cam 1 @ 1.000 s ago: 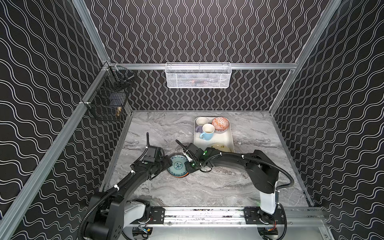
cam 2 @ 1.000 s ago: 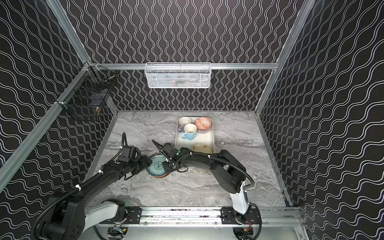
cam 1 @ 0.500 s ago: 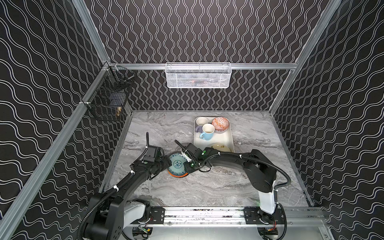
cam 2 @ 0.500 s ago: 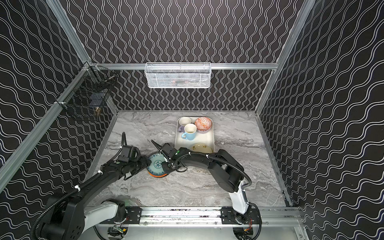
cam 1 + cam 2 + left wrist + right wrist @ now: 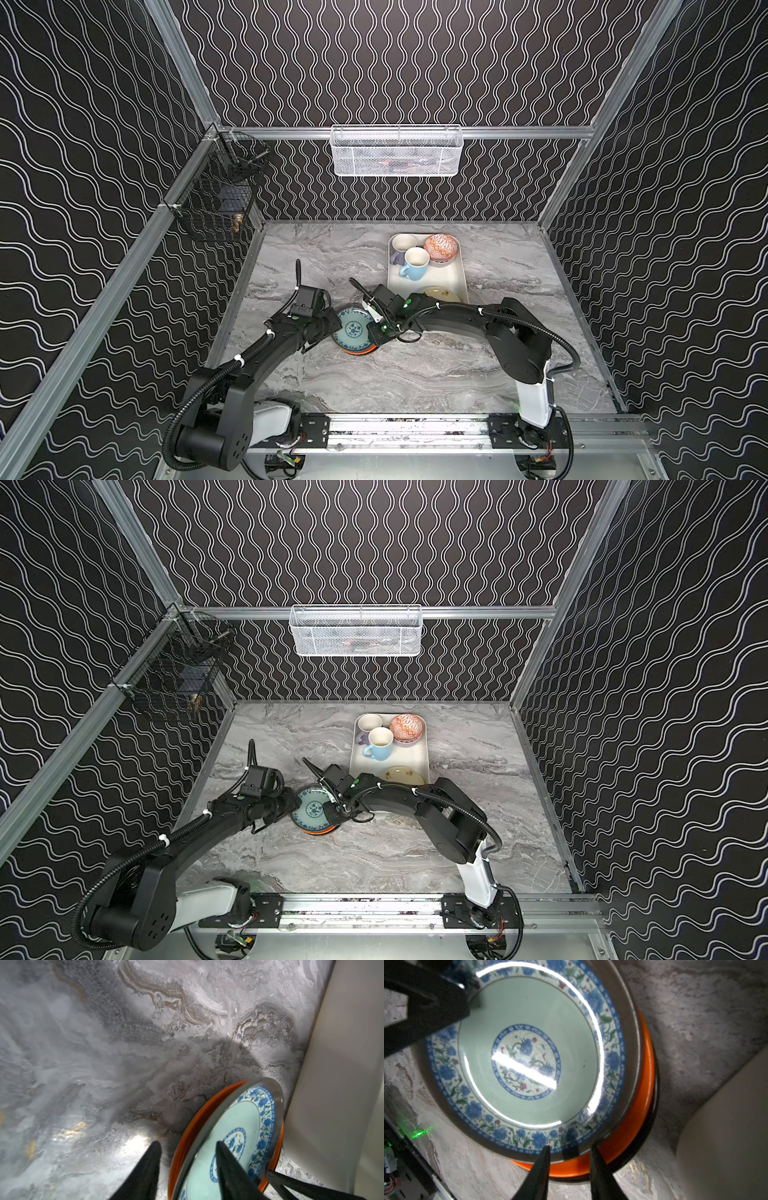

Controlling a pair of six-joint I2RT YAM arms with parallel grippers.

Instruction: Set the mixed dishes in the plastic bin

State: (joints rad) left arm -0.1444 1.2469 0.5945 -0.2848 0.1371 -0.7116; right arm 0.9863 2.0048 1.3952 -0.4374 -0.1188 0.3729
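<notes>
Fingers of the left gripper just narrowed astride the blue-patterned plate the right gripper straddles, part open, clamp uncertain, likely readying its binning.

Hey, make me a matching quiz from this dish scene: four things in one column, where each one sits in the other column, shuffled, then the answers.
Things:
1. light-blue mug
2. orange-patterned bowl
3. blue-patterned plate
4. white mesh basket

Places:
A. in the far right corner of the bin
B. hanging from the back rail
C. in the bin, beside the lilac mug
D. outside the bin, over an orange plate

Pairs: 1-C, 2-A, 3-D, 4-B
</notes>
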